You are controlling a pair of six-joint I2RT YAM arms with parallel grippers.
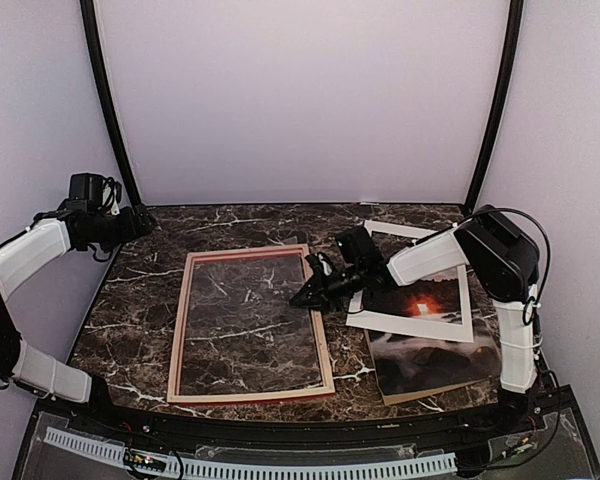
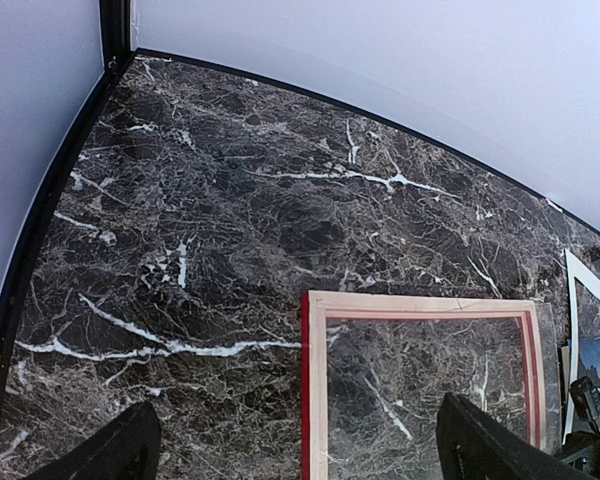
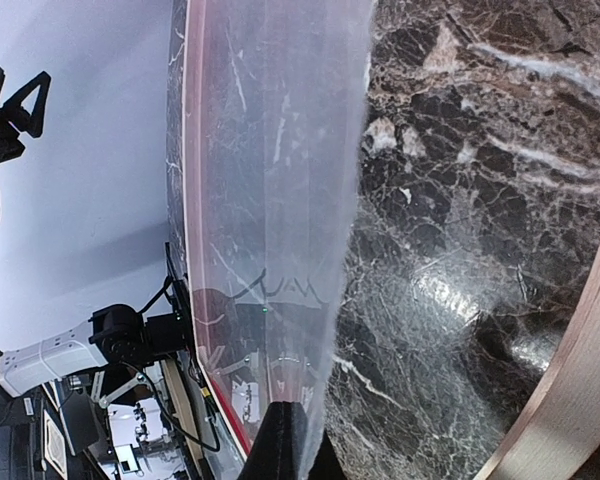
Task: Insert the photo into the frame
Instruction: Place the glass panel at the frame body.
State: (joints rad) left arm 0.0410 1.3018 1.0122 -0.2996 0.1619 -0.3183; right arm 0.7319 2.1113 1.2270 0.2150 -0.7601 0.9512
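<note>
While right tool [image 1: 310,293] pinches clear sheet [image 3: 270,180] edge over frame [image 1: 178,330] | left tool [image 1: 145,220] spread | photo [image 1: 430,360] just beside frame

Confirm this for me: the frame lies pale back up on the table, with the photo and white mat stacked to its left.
The side is wrong. The frame does lie pale back up on the table, but the photo and white mat are stacked to its right, as the top external view shows.
</note>
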